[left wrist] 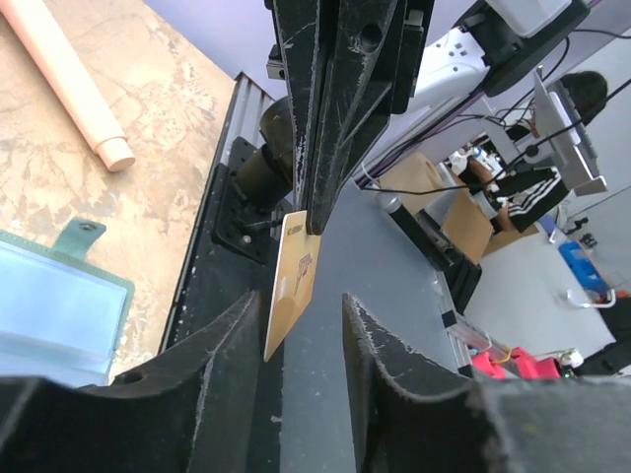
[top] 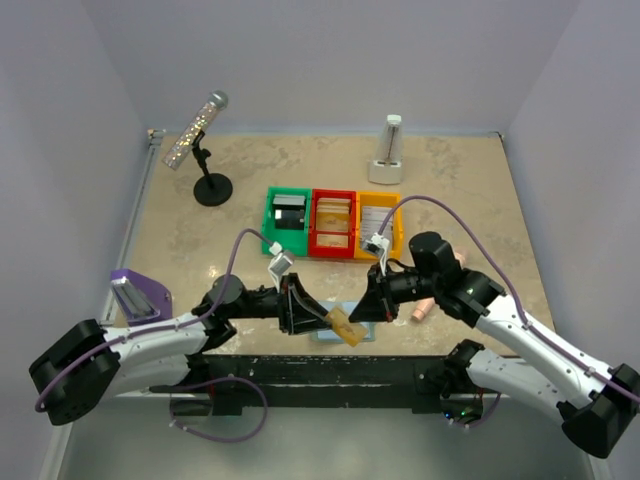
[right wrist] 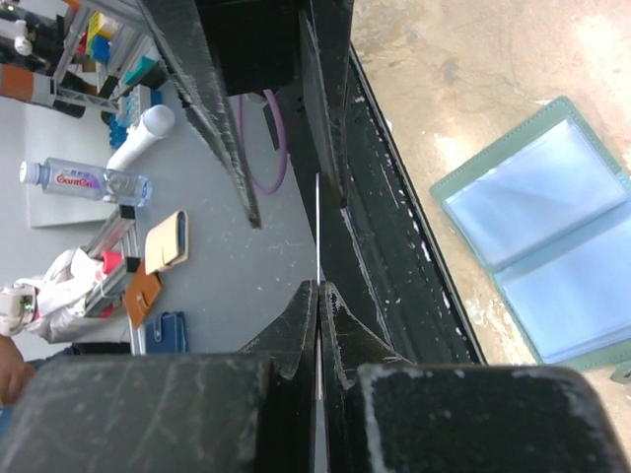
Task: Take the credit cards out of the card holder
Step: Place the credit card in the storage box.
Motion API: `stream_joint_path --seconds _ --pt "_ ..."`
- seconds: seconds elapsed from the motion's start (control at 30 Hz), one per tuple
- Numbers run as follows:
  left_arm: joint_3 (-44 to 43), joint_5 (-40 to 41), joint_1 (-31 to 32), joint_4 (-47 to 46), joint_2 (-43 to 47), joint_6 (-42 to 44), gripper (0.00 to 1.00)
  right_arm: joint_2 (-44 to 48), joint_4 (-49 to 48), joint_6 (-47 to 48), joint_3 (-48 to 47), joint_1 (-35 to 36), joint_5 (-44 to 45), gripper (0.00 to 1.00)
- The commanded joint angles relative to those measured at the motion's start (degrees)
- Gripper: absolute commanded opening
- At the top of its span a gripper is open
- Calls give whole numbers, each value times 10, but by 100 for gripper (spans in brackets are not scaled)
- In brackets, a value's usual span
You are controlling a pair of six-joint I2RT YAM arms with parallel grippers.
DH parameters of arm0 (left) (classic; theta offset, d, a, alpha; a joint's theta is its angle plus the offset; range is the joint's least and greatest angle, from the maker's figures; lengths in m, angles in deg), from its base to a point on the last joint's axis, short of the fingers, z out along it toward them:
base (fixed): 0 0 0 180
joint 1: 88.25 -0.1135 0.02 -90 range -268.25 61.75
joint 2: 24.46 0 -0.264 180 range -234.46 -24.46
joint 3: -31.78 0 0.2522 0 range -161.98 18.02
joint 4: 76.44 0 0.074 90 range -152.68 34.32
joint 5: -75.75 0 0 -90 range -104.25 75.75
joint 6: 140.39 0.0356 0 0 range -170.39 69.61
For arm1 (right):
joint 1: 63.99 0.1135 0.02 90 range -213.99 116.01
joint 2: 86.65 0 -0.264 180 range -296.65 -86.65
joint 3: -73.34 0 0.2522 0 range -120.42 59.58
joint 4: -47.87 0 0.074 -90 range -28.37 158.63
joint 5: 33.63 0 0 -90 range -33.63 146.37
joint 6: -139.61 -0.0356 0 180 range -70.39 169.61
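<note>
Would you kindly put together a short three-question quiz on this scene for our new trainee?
1. True or false: the card holder lies open on the table.
2. Which hand pinches the tan card? A: left. B: right.
3. Fill in: the three bins are green, red and ____.
Key: 1 true. 2 B: the right hand is shut on it; the left hand is open. 3 yellow.
</note>
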Motion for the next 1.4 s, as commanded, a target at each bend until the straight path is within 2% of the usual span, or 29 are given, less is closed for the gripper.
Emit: stream_joint_path --seconds 0.0,0.03,0.17,0.3,0.37,0.5,0.6,0.77,0.87,0.93,1.13,1.37 --pt "-17 13 -14 45 50 13 53 -7 40 36 -42 -4 7 0" --pt "-20 14 -22 67 68 14 57 -8 47 43 -47 -3 14 0" --pt "-40 48 -77 221 157 30 57 -18 69 58 -77 -6 72 0" --pt "-72 130 -86 401 256 83 56 -62 120 101 -150 -6 117 0" --pt "-81 166 -87 456 291 96 55 -83 131 114 -188 -5 149 0" --pt "-88 200 -87 507 336 104 54 -125 122 134 -250 -5 250 0" --pt "-84 218 -87 521 357 103 53 -182 130 187 -307 -6 325 0" --pt "-83 211 -87 526 366 106 52 -290 185 363 -393 -6 318 0" --pt "-83 208 -87 546 370 107 52 -319 190 479 -403 -6 303 0" --pt "-81 205 -87 550 374 106 52 -320 159 545 -386 -10 290 0" --pt "-74 196 -87 569 387 107 52 -354 170 659 -411 -68 156 0" --pt "-68 190 -87 580 382 113 52 -462 248 764 -505 -94 153 0"
